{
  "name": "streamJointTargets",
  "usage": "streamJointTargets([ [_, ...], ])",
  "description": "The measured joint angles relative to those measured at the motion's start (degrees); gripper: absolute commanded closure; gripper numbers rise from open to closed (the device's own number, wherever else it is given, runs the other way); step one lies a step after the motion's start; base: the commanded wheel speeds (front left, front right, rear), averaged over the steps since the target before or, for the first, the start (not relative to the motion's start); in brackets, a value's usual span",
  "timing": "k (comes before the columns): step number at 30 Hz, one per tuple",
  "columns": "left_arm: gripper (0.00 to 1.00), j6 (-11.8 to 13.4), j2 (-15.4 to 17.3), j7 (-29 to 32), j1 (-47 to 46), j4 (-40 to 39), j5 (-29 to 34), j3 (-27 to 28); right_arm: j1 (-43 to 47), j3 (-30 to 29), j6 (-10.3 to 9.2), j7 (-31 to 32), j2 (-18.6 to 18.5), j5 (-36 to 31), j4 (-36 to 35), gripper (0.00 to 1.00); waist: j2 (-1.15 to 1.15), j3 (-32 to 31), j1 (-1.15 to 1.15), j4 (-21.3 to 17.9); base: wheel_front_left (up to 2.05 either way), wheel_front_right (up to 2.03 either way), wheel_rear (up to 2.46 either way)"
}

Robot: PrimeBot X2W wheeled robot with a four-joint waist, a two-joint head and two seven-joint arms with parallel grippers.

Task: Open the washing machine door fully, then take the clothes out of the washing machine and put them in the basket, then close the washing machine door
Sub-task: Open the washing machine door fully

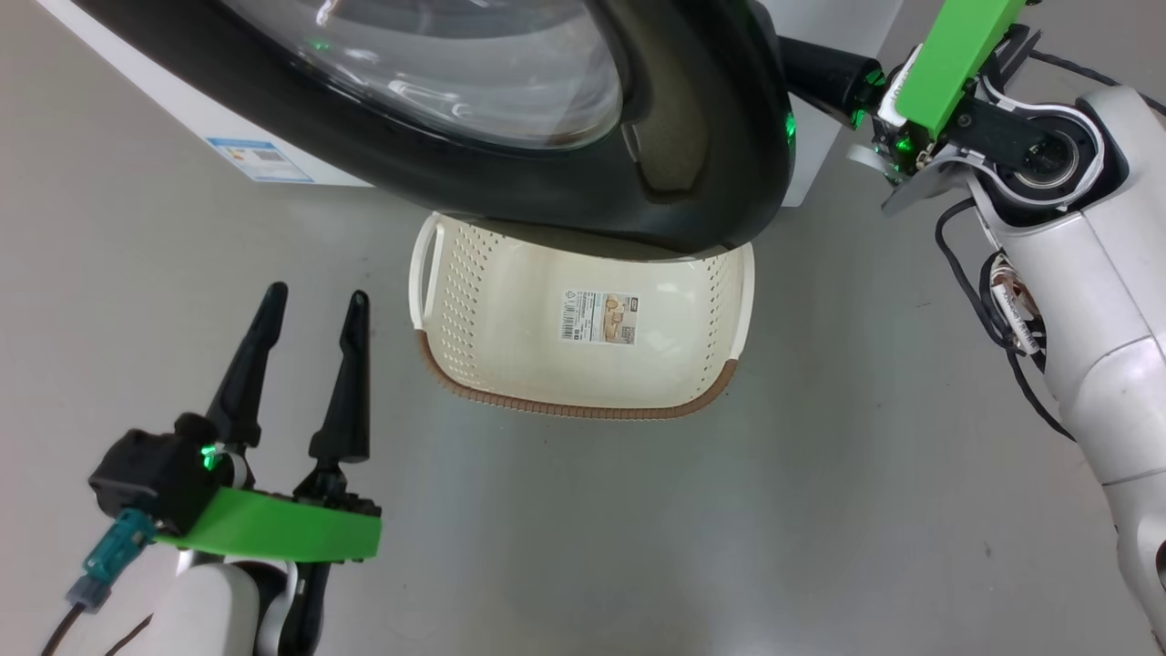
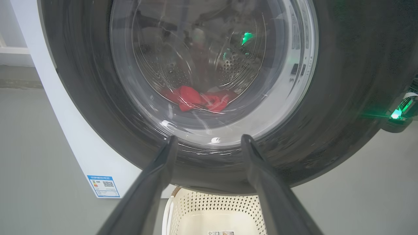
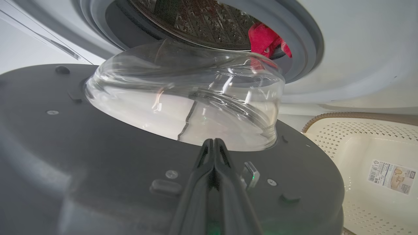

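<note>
Glossy black-rimmed door shows red clothes through bulging glass

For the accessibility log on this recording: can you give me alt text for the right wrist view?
The shut right end effector points across the dark inner face of the open washing machine door, toward its bulging glass bowl. Beyond, red clothes lie in the drum; the basket sits at lower right.

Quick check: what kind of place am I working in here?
Likely a laundry corner: white front-loading washing machine, its round black-rimmed glass door, cream perforated plastic basket on grey floor.
</note>
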Motion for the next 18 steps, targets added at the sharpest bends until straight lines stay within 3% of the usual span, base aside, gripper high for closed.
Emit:
streamJointTargets([
  [2,0.00,0.0,0.0,0.0,0.1,0.0,0.0,0.2,0.1,-0.1,0.00,-0.7,0.1,-0.2,0.3,1.00,0.00,-0.1,0.00,-0.2,0.00,0.00,0.00],
  [4,0.00,0.0,0.0,0.0,0.4,0.0,0.0,0.2,0.1,-0.3,0.00,-3.0,0.4,-1.1,1.4,0.53,0.00,-0.2,0.00,-0.4,0.00,0.00,0.00],
  [5,0.00,0.0,0.0,0.0,0.6,0.1,0.0,0.2,0.1,-0.2,0.00,-3.7,0.4,-1.7,1.9,0.19,0.00,-0.1,0.00,-0.5,0.00,0.00,0.00],
  [6,0.00,0.0,0.0,0.0,0.7,0.1,0.0,0.3,0.1,-0.2,0.00,-4.7,0.4,-2.5,2.4,0.00,0.00,-0.1,0.00,-0.6,0.00,0.00,0.00],
  [11,0.00,0.0,0.0,0.0,0.8,0.3,0.0,0.2,0.5,-0.4,0.00,-13.6,0.2,-6.2,1.5,0.00,0.00,-0.1,0.00,-1.1,0.00,0.00,0.00],
  [18,0.00,0.0,0.1,0.0,0.8,0.5,0.0,0.6,7.3,1.2,0.01,-32.2,-2.5,-14.2,-4.3,0.00,0.00,-0.8,0.00,-2.0,0.00,0.00,0.00],
])
